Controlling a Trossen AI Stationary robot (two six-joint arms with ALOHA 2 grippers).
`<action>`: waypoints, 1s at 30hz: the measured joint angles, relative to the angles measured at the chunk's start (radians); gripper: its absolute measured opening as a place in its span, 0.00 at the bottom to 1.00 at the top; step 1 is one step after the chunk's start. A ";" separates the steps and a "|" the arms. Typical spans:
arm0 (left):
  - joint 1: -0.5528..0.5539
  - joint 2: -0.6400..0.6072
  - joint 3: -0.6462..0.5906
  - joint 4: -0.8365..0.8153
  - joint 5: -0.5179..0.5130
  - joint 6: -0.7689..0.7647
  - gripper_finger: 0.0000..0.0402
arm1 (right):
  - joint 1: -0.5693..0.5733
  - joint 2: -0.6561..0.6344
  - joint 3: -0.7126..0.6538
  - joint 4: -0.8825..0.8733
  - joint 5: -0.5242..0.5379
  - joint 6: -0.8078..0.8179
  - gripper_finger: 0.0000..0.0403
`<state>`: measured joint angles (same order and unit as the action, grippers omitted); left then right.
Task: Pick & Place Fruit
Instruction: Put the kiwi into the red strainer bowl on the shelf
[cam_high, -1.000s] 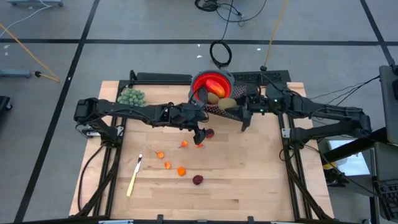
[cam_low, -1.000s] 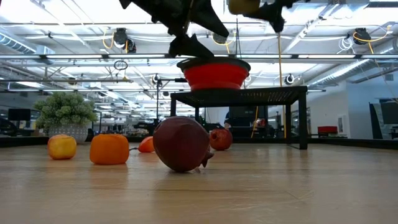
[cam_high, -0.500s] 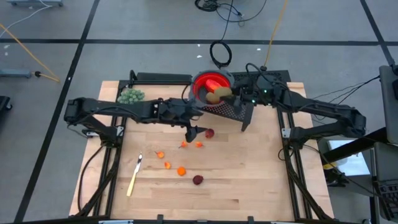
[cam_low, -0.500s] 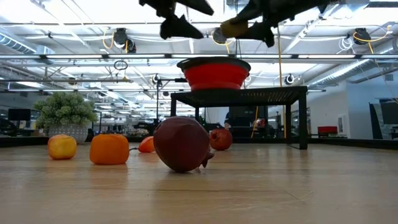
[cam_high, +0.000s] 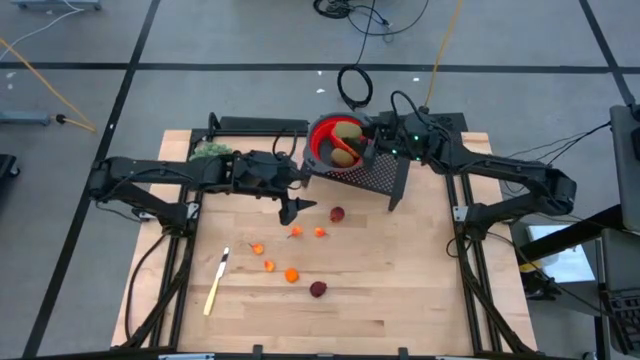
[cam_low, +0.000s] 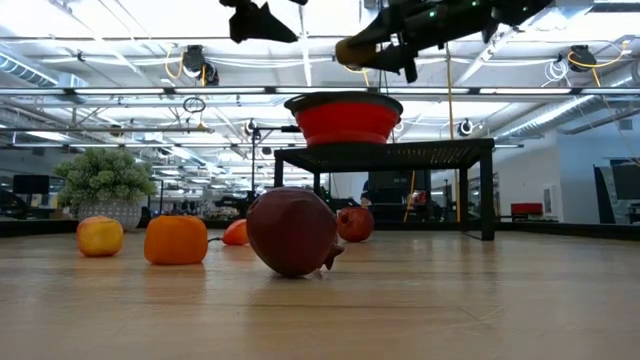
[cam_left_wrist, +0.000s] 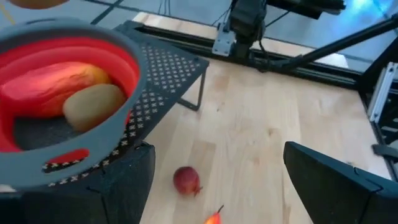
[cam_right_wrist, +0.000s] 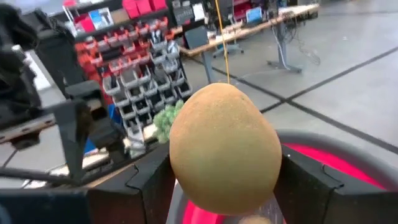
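Note:
A red bowl (cam_high: 325, 143) stands on a black mesh stand (cam_high: 385, 175) at the table's far side. It holds the elongated red-orange piece (cam_left_wrist: 53, 81) and one brownish-green oval (cam_left_wrist: 93, 106). My right gripper (cam_high: 352, 135) hangs over the bowl, shut on the second oval (cam_right_wrist: 224, 146). My left gripper (cam_high: 292, 208) is open above the table, left of the stand and touching nothing. Two dark red balls (cam_high: 337, 214) (cam_high: 318, 289) and several orange bits (cam_high: 291, 274) rest on the wood. My right gripper pinches the brownish-green oval (cam_right_wrist: 186, 155) between its two fingers (cam_right_wrist: 140, 180), which sit on its opposite sides about halfway along it. The oval is lifted clear, its narrower end pointing away from the wrist, above the red bowl's rim (cam_right_wrist: 348, 162).
A bushy green clump (cam_high: 208, 150) sits at the far left corner, partly behind the left arm. A yellow-handled knife (cam_high: 214, 285) lies near the left edge. The wood is bare along the right side and the near edge.
My right gripper carried the oval from over the stand's mesh toward the table's far edge and left, ending above the red bowl. My left gripper, open throughout, drew back toward the table's left edge and rose, away from the dark red ball.

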<state>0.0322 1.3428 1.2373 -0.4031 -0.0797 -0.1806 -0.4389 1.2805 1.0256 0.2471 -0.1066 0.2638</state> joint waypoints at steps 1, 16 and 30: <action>0.000 -0.005 0.000 -0.012 -0.005 0.001 0.88 | -0.003 0.010 0.000 0.005 0.000 0.000 0.55; 0.000 -0.155 -0.146 0.021 -0.045 -0.030 0.88 | -0.016 0.109 0.000 0.084 0.002 -0.018 0.55; 0.000 -0.519 -0.454 0.115 -0.063 -0.106 0.88 | -0.019 0.109 0.000 0.077 0.032 -0.014 0.55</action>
<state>0.0322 0.8242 0.7831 -0.2882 -0.1423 -0.2871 -0.4583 1.3891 1.0256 0.3241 -0.0746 0.2498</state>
